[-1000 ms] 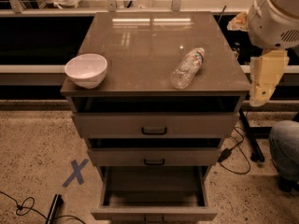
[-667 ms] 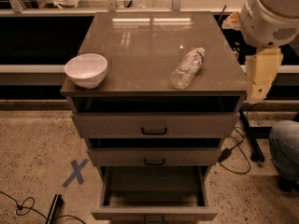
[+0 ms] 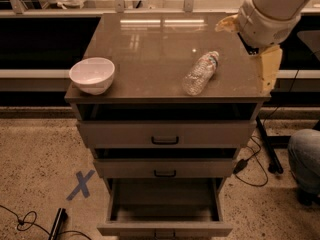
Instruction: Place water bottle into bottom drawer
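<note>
Camera view, single position, looking down on the front of the desk (image 3: 150,44). The water bottle (image 3: 201,73) lies on its side on the desk top, right of centre, with its white cap pointing toward the rear right and its base toward the front edge; nothing touches it. A white bowl (image 3: 92,75) stands upright at the front left corner of the same surface, well apart from the bottle. The gripper (image 3: 243,58) hangs over the rear right corner of the desk, to the right of the bottle and clear of it. Its jaws are spread wide and empty, with one cream-coloured finger (image 3: 227,24) reaching over the desk top and the other hanging down past the right edge. Below the top, three drawers are stacked. The top drawer (image 3: 165,134) and the middle drawer (image 3: 165,168) each protrude slightly, with a dark gap above each. The bottom drawer (image 3: 165,229) is pulled far out, its interior is exposed, and no contents can be seen in it. A blue tape cross (image 3: 81,185) marks the speckled floor left of the drawers. Dark cables (image 3: 250,164) trail on the floor at the right.
</note>
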{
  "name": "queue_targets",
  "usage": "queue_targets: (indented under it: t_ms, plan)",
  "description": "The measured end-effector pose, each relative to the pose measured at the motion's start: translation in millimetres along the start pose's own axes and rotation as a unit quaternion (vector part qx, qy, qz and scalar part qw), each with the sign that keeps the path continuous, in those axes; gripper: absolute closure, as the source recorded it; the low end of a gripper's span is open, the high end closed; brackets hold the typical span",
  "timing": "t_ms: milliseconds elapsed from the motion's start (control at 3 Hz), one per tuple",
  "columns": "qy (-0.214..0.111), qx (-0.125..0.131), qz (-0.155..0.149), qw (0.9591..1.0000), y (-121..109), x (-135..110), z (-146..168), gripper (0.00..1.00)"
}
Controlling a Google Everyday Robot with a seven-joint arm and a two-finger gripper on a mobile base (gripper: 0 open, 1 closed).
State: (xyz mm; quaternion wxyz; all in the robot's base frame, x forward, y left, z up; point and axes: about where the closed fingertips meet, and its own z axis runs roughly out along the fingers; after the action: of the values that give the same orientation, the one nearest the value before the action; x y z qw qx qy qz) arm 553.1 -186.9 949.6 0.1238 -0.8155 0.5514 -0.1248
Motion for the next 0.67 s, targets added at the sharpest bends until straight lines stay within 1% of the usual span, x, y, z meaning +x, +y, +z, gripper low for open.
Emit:
queue_targets:
  t_ms: [333,667]
  plan:
    - [0.000,0.000,-0.040,0.9992,0.1,0.1,1.6,0.00]
    - [0.000,0.000,-0.040,0.9992,0.1,0.1,1.6,0.00]
